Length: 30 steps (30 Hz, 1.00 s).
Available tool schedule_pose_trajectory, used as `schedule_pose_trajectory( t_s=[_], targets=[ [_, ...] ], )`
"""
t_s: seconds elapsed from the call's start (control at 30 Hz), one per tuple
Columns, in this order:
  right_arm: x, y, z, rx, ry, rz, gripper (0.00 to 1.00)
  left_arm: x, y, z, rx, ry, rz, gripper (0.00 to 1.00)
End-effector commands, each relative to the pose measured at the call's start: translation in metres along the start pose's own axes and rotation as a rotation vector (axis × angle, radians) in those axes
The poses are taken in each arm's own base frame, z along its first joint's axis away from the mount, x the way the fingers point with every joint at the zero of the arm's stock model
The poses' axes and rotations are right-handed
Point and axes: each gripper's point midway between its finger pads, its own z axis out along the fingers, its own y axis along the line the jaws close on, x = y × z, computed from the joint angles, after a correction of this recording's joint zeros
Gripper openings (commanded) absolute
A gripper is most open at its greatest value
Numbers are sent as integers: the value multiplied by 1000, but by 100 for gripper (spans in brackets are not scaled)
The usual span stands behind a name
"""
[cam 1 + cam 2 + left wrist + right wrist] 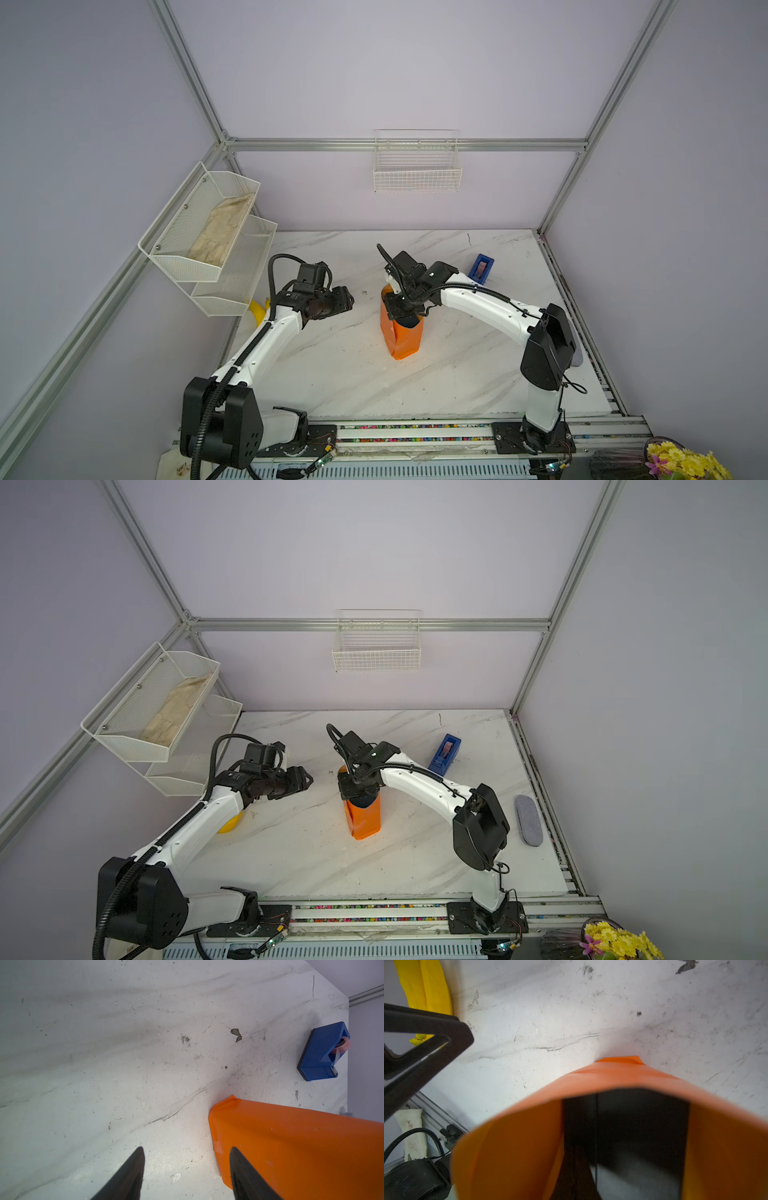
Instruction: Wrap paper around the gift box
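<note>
**Item 1. Gift box** [639,1126]: small, dark navy, matte, square-sided. It stands on end inside the paper, near the tape dispenser, on that dispenser's left in both top views. Only the right wrist view looks down the open end and shows its dark faces. In a top view just a dark sliver [360,803] shows under the gripper.

**Item 2. Paper** [402,338]: thin orange sheet, wrapped round the box as an upright sleeve, top end open. The left wrist view shows its creased outer face [291,1147] and a small strip of tape at one edge. The right wrist view shows its inner walls [512,1157].

**Item 3. Right gripper** [574,1159]: reaches down into the sleeve's open end, fingertips pressed together. Whether paper is pinched between them cannot be told. In both top views its body hides the tips.

**Item 4. Left gripper** [187,1149]: jaws parted about halfway, nothing between them. It hangs above the table on the sleeve's far side from the dispenser [347,301].

**Item 5. Tape dispenser** [481,269]: bright blue plastic, narrow. The left wrist view shows its pink-tinted roll.

**Item 6. White marble-pattern table** [332,374]: scuffed. It carries every item listed here.

**Item 7. Grey oval pad** [528,820]: to the dispenser's right, nearer the arm bases. It is plain in that top view.

**Item 8. Yellow object** [423,985]: at the table edge, well apart from the dispenser, beyond the left arm.
</note>
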Motion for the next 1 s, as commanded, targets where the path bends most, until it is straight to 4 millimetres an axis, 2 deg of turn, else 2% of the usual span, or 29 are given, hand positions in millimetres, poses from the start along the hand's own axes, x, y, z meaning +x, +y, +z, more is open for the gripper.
schedule_pose_trajectory(
  t_s=[0.0,0.17,0.27,0.33,0.5,0.53,0.6,0.77,0.97],
  targets=[
    [32,-27,32,104,101,27,0,-10,-4,-3,20,-34,16,64],
    [40,-34,42,132,130,25,0,-10,-5,-3,28,-32,16,64],
    [35,-32,36,140,119,16,0,-13,-10,-3,48,-37,20,64],
    [24,-23,25,119,89,11,0,-18,-16,-2,71,-36,34,63],
    [-14,3,-27,55,-66,37,0,-30,-38,7,165,-4,83,59],
    [-19,3,-37,59,-93,48,0,-29,-39,18,174,28,80,57],
    [-24,-1,-47,74,-116,57,0,-32,-44,25,195,52,82,54],
    [-22,-36,-37,217,-101,73,0,-36,-50,39,220,84,81,52],
    [-13,-49,-6,264,-40,46,0,-34,-58,48,273,128,81,50]
  ],
)
